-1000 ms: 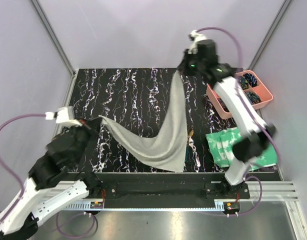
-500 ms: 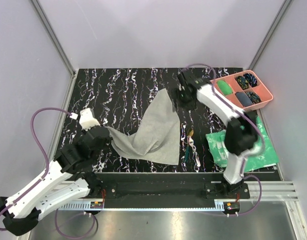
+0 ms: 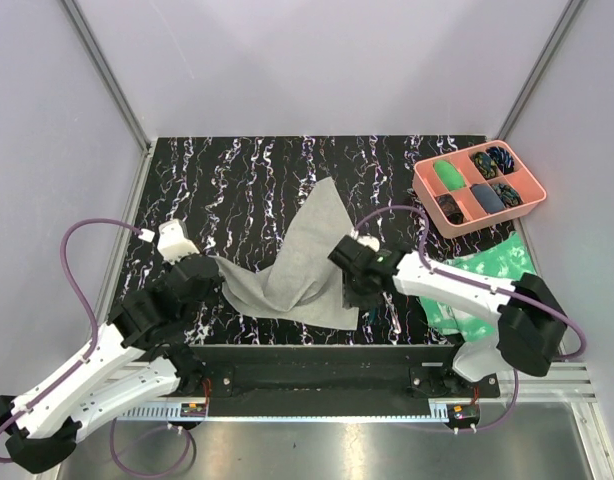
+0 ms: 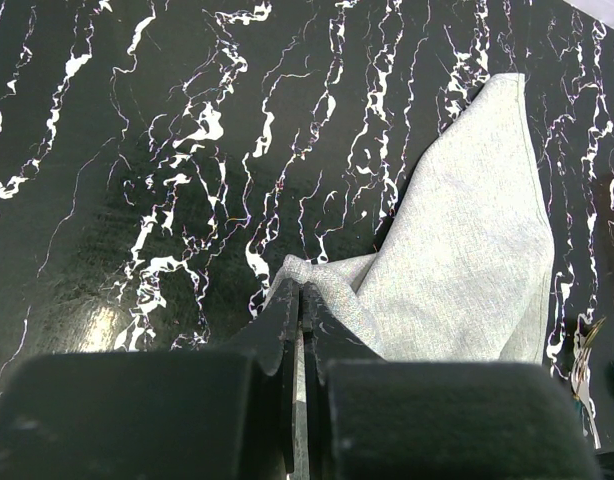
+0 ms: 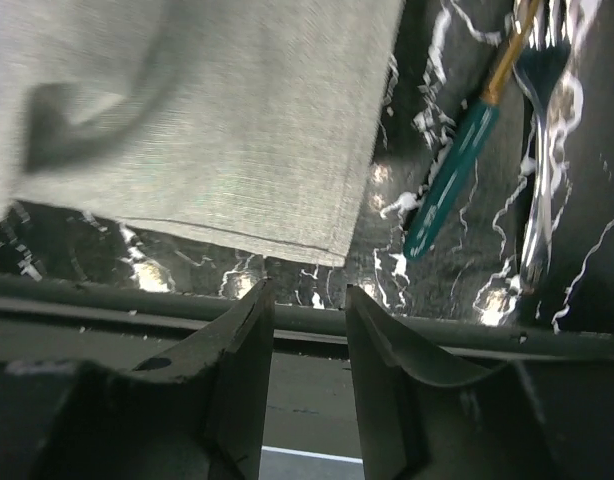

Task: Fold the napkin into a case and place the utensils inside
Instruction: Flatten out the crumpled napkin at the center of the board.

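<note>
The grey napkin (image 3: pixel 307 255) lies loose and creased on the table, one corner pointing to the far side. No case is in view. My left gripper (image 3: pixel 218 266) is shut on the napkin's (image 4: pixel 467 250) left corner, and in the left wrist view the cloth is pinched at the fingertips of that gripper (image 4: pixel 302 298). My right gripper (image 3: pixel 353 298) hangs over the napkin's near right corner. In the right wrist view this gripper (image 5: pixel 307 300) is open and holds nothing, with the napkin's (image 5: pixel 207 120) hemmed corner just past its tips. The utensils (image 5: pixel 452 180), a teal-handled piece and a fork, lie right of that corner. My right arm partly hides them from above.
A pink compartment tray (image 3: pixel 528 197) stands at the back right. A green-and-white sheet (image 3: pixel 497 265) lies at the right, partly under my right arm. The table's near-edge rail (image 5: pixel 137 300) runs just below my right fingertips.
My right gripper opened and let go of the napkin's far corner, then swung from the back of the table to the near edge. The cloth dropped flat. My left gripper kept its hold.
</note>
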`<state>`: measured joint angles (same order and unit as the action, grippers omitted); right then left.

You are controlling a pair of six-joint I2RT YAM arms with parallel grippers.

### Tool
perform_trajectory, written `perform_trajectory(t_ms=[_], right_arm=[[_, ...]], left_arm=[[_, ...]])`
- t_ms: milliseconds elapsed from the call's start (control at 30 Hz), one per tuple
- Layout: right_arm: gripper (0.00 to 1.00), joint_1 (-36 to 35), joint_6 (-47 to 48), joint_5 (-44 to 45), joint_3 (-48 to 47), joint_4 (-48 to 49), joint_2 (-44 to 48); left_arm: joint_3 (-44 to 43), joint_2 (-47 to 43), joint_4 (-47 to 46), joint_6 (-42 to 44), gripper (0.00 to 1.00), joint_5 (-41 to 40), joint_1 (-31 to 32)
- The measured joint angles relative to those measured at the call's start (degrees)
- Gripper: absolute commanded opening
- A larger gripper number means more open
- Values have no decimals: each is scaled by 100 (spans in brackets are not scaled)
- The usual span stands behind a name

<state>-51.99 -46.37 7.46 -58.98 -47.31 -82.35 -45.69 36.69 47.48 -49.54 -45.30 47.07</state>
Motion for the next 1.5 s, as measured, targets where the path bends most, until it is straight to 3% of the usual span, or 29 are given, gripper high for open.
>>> perform_trajectory(t_ms=[367,833,967,1067,1233,1500], right_arm=[[44,-791,-1574,623,129,-181,-575],[42,-866,-2135,691,522,66,-894],[38,-866,-2297,682,706,310,-962],[27,-868,-2371,688,728,389,-960],[0,-879,-2404,754,730,468,-944],[0,-859,-1696,1453,522,284,-428]], left_arm=[[11,-223,-4,17,0,26,-2],[44,-402,-42,109,0,33,0],[48,-411,-42,109,0,33,0],[105,-468,-50,109,0,35,0],[179,-505,-42,109,0,37,0],[138,-385,-59,328,0,61,-2]])
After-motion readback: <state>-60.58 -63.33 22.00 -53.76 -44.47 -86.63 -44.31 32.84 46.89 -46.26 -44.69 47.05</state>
